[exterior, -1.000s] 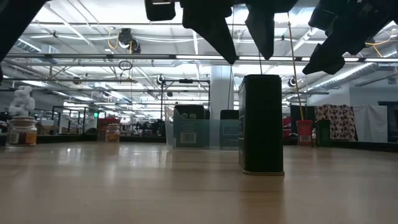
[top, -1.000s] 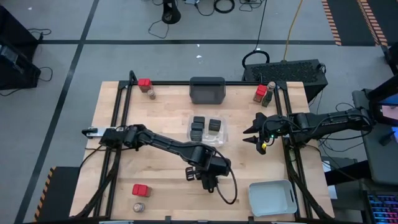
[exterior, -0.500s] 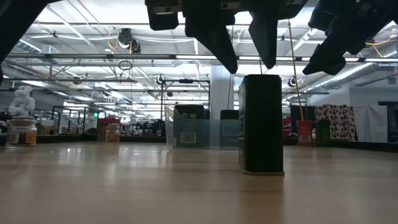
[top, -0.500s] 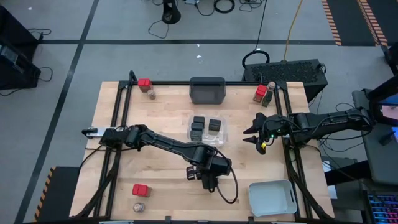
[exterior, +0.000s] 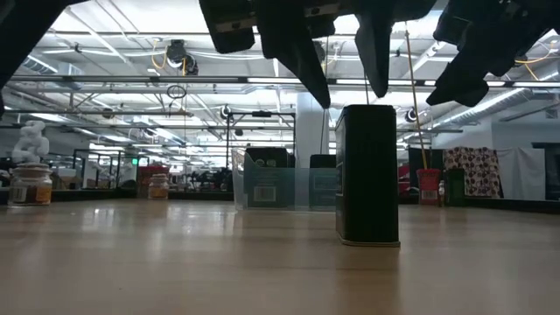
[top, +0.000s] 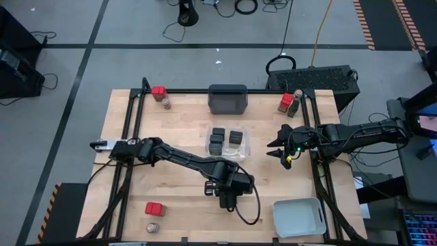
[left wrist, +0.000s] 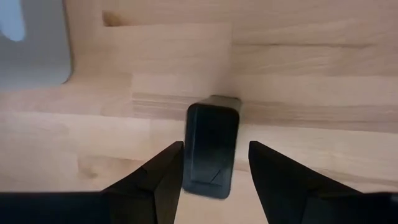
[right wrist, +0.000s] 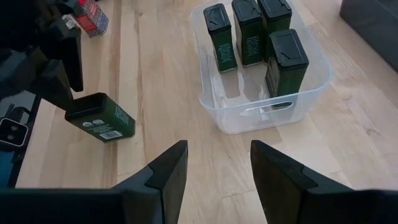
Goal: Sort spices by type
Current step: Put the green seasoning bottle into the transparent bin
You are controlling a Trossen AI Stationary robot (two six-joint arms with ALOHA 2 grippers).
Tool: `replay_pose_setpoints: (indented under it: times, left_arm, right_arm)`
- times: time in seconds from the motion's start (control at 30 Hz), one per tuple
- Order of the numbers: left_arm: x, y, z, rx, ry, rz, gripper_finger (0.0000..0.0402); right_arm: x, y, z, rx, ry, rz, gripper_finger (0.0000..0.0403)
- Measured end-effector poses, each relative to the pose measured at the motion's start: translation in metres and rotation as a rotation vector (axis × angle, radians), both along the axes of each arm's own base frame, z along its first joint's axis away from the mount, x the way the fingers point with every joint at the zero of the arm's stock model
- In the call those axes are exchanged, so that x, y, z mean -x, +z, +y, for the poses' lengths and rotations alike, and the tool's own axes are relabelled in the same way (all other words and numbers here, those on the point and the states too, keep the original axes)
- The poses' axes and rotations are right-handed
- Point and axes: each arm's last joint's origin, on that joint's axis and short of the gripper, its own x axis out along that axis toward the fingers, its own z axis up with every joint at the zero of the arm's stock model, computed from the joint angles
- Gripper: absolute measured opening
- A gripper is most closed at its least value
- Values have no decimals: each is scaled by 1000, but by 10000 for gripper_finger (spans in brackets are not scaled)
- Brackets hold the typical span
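The pale wooden table runs back to a long workshop hall with ceiling strip lights. A black boxy spice tin stands upright near the front edge, directly under the left gripper, whose fingers hang apart just above its top without touching it. Farther back, four more black tins sit in the clear tray, and the right gripper waits beside it, fingers apart and empty.

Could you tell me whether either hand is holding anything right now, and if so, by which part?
Nothing is held. The left hand hangs open above the black tin, fingers apart, not touching. The right hand waits open and empty near the clear tray.
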Motion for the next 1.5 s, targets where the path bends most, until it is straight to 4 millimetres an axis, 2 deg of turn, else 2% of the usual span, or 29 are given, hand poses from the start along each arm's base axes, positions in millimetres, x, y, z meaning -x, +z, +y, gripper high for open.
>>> replay_pose_setpoints:
  times: [0.37,1.13,1.5]
  left_arm:
    - [-3,-5,3,13,-50,-4,187]
    - [-9,-4,10,20,6,-29,187]
    - [-9,-15,16,28,17,-4,187]
  right_arm:
    - [0,1,0,0,0,-7,157]
    - [0,0,0,-2,4,-4,157]
    - [0,0,0,-2,5,-5,157]
